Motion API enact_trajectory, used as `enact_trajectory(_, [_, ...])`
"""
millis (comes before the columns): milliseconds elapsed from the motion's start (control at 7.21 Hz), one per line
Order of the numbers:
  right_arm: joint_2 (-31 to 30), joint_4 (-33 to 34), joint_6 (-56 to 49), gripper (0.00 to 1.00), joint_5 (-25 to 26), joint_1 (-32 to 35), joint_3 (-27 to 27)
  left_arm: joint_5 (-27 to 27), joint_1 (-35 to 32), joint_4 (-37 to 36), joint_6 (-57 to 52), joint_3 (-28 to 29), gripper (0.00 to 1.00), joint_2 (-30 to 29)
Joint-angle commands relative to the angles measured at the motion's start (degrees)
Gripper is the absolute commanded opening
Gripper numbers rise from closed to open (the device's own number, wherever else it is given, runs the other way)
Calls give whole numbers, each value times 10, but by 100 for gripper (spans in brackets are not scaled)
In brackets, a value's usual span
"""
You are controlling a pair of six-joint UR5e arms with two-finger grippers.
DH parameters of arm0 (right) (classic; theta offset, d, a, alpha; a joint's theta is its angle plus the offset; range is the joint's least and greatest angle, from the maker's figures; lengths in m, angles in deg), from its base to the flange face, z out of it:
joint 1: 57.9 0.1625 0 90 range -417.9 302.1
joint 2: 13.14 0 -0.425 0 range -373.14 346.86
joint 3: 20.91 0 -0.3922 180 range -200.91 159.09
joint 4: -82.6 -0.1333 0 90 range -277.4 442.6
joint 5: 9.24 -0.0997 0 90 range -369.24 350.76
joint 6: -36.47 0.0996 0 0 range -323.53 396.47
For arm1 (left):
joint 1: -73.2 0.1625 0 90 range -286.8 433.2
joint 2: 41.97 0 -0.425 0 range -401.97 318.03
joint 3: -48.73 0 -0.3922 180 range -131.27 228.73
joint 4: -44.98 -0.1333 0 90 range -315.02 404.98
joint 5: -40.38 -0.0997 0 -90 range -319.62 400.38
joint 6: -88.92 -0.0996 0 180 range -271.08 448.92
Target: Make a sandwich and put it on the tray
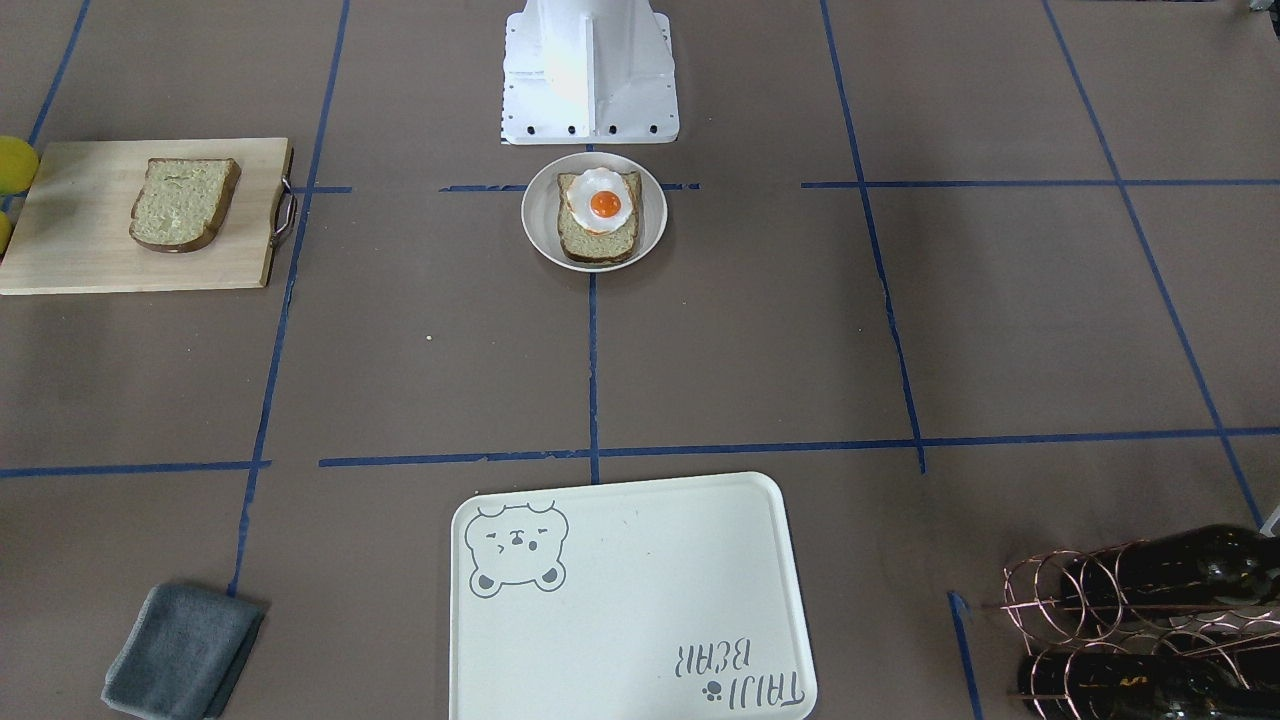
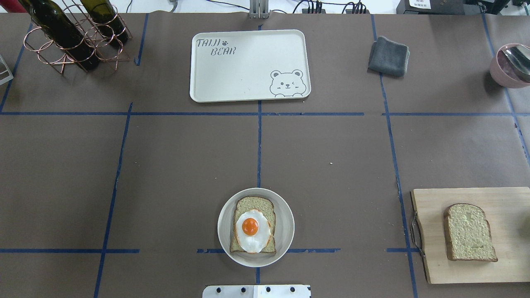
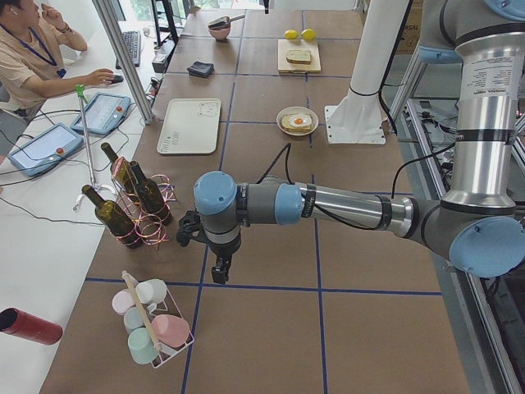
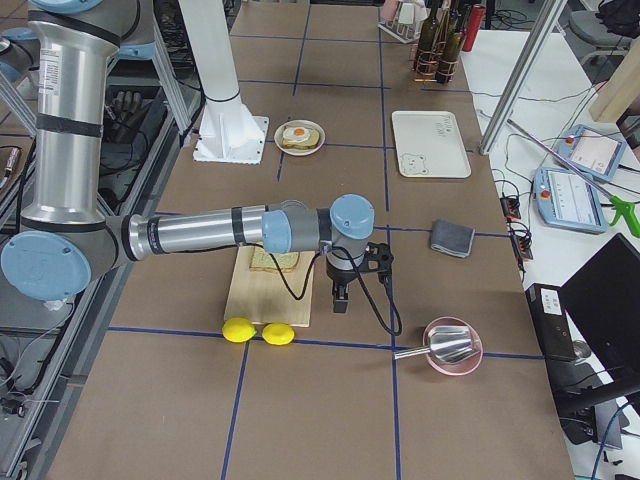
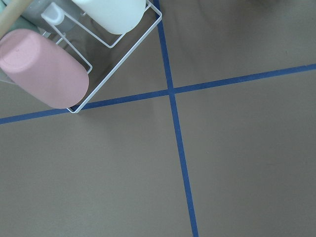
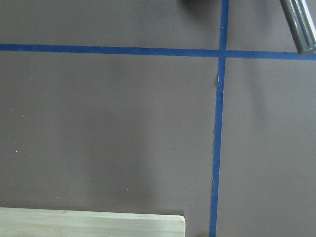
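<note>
- The sandwich (image 1: 597, 245) is only half built. One bread slice (image 2: 256, 203) lies flat on the plate (image 2: 285, 231), low centre in the overhead view, with the egg (image 2: 251, 230) on top, yolk up and uncovered.
- The second slice (image 2: 470, 238) lies flat on the cutting board (image 2: 430, 265) at lower right of that view, well apart from the plate.
- The tray (image 2: 248, 70) is at top centre with nothing on it, well apart from the plate.
- Risk (judgement): a slice lying flat on the board gives little edge to pinch, so the fingers may crush it or skid off.
- Risk (judgement): if the slice comes down skewed, it could push the egg off the lower slice. A nudge to the plate rim on the carry to the tray could shift the stack.
- The left gripper (image 3: 220, 276) appears only in the left side view. The arm is stretched level and the wrist turned down over bare table beside a cup rack (image 5: 121, 64). I cannot tell whether the fingers are apart or together.
- The right gripper (image 4: 340, 303) appears in the right side view and just at the top edge of the left side view, pointing down just off the board's far edge. Its wrist camera shows a board corner and a spoon handle (image 6: 298, 24) but no fingers, so I cannot tell its state.
</note>
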Motion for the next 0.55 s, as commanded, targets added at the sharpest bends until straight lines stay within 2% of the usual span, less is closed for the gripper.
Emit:
enact_trajectory(0, [-1,-1,1,100,-58,0,-1,22,0,3,2,6,100,0])
enact_trajectory(277, [-5,-31,2,100,-58,-1,0,37,1,8,-2,21,100,-1])
enact_trajectory(416, [-17,-79,2,100,-68,-4,2,33,0,33,1,17,100,3])
